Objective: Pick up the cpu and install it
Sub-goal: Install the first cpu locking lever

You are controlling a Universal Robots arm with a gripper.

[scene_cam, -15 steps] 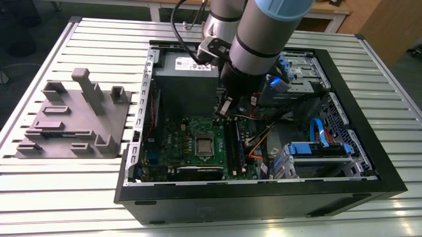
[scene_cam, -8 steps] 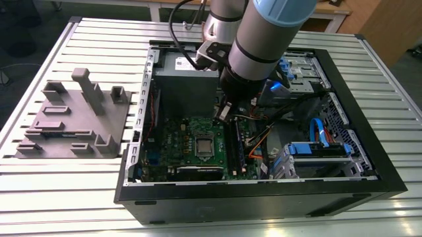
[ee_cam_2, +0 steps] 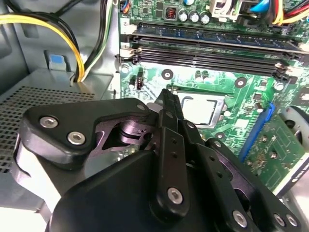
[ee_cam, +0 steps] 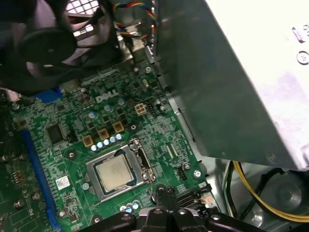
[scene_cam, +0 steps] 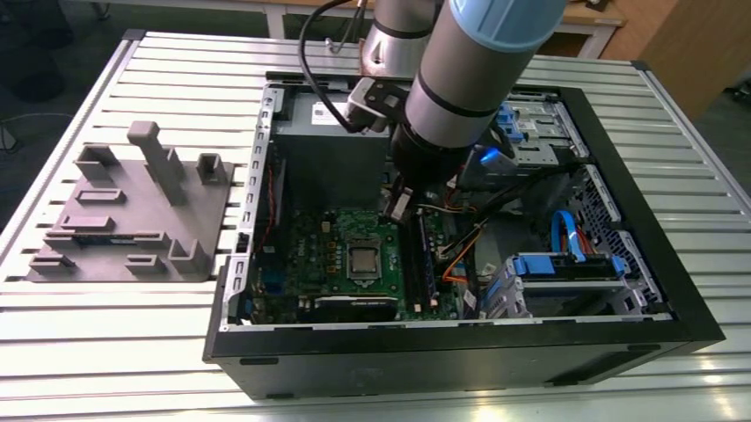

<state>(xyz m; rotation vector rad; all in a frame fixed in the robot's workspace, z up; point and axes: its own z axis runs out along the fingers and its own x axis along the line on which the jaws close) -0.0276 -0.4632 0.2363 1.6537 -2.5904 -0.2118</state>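
Observation:
The cpu (scene_cam: pixel 365 259) lies flat in its socket on the green motherboard (scene_cam: pixel 308 242), inside the open computer case. Its silvery top shows in the first wrist view (ee_cam: pixel 115 172) within the metal socket frame, and in the second wrist view (ee_cam_2: pixel 200 110). My gripper (scene_cam: pixel 397 209) hangs over the board just beside the socket, towards the memory slots. Its black fingers (ee_cam_2: pixel 170 104) are pressed together with nothing between them, and the tips (ee_cam: pixel 164 192) stand a short way off the cpu, not touching it.
The grey power supply box (ee_cam: pixel 241 87) stands close beside the arm. Memory slots (ee_cam_2: pixel 207 48) run along the socket; yellow cables (ee_cam_2: pixel 63 34) hang by the case wall. A black fan (ee_cam: pixel 43 48) and blue drive cages (scene_cam: pixel 564 264) crowd the case. A grey fixture block (scene_cam: pixel 129 211) sits on the table.

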